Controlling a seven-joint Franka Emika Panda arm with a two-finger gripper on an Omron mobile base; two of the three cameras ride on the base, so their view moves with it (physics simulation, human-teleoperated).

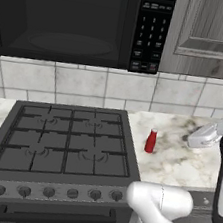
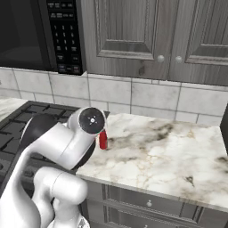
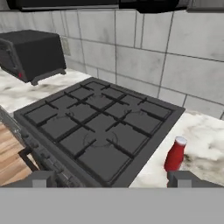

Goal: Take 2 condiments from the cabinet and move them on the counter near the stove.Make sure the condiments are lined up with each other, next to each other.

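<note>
- Red bottle (image 1: 151, 140) upright on marble counter (image 1: 176, 163), just beside stove (image 1: 68, 142), on its right edge.
- Gripper (image 3: 111, 179) spread wide, empty, hovering apart from bottle, fingertips (image 3: 183, 178) near it in hand view.
- Microwave (image 1: 72, 16) above stove.

Grey tiled backsplash (image 1: 87, 84), black microwave (image 1: 72, 16) and panelled cabinets (image 2: 133, 35).

A glossy white arm (image 2: 62, 142) of rounded tube segments (one dark round joint cap) with dark joints.
</note>
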